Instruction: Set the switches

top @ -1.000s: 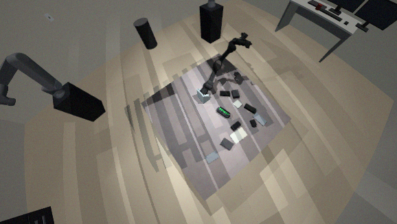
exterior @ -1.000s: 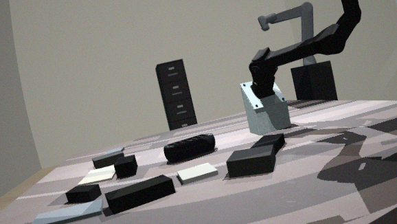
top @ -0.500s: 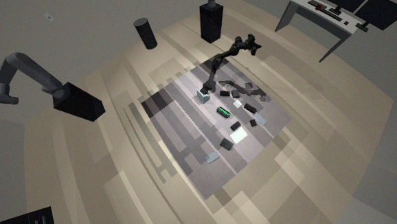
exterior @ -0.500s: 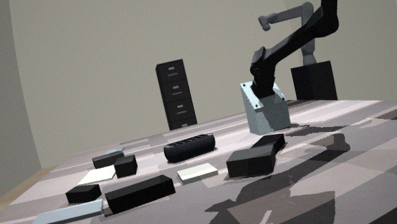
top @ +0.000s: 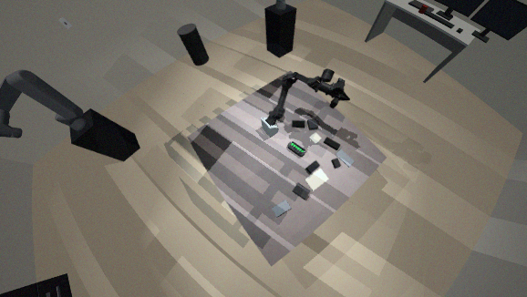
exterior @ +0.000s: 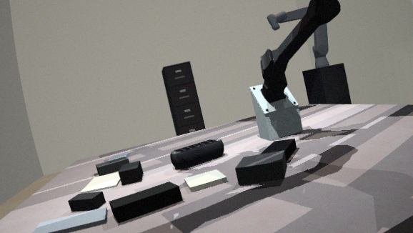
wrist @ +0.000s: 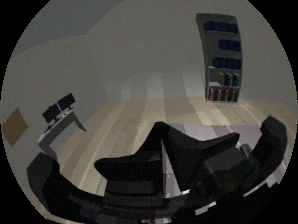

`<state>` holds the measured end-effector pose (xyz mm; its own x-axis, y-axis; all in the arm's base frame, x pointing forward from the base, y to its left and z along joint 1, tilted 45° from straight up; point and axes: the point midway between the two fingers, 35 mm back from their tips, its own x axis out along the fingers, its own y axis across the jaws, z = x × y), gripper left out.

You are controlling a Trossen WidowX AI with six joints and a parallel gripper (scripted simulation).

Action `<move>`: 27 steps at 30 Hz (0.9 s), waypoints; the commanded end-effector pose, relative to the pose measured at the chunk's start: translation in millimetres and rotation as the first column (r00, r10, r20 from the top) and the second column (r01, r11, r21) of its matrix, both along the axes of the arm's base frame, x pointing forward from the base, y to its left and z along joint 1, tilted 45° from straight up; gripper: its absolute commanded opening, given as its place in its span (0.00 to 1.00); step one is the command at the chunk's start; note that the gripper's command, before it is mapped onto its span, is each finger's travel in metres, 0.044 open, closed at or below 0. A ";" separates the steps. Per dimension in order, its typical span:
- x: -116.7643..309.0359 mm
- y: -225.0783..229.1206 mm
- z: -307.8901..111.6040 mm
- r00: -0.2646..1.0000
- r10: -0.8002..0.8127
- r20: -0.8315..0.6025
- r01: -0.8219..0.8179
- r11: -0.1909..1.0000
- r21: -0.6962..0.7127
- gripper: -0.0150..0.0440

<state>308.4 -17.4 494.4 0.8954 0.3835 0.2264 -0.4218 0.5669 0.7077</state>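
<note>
The dark controller unit (top: 296, 148) (exterior: 197, 154) sits on the bench top (top: 246, 168) (exterior: 243, 211) near its middle, in front of the arm's base. Its row of rocker switches faces up, and green shows along the row in the top view. The individual switch settings are too small to tell. The label on its underside is hidden. My gripper (top: 347, 97) (wrist: 158, 124) is shut and empty, raised high and well away from the unit. It is out of frame in the exterior view. The unit does not show in the wrist view.
Two dark blocks (top: 298, 124) (exterior: 261, 168) lie near the base. A cream block (top: 315, 138) (exterior: 206, 179) and a long black block (top: 332, 143) (exterior: 146, 201) lie beside the unit. Farther along are small dark blocks, a cream plate (top: 316, 179) and pale blue-grey plates (top: 345, 158) (top: 282, 209).
</note>
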 end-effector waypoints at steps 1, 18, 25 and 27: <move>24.7 9.5 -54.3 0.990 0.018 -0.141 -0.022 0.999 -0.025 0.25; 36.1 67.5 -297.6 0.736 0.063 -0.674 -0.311 0.916 -0.254 0.25; -22.2 95.3 -398.7 0.504 0.072 -0.860 -0.588 0.758 -0.281 0.25; -45.2 100.7 -422.7 0.428 0.070 -0.901 -0.671 0.693 -0.265 0.25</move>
<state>298.6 75.5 111.4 0.4239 0.5096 -0.7488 -0.0926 0.8468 0.5238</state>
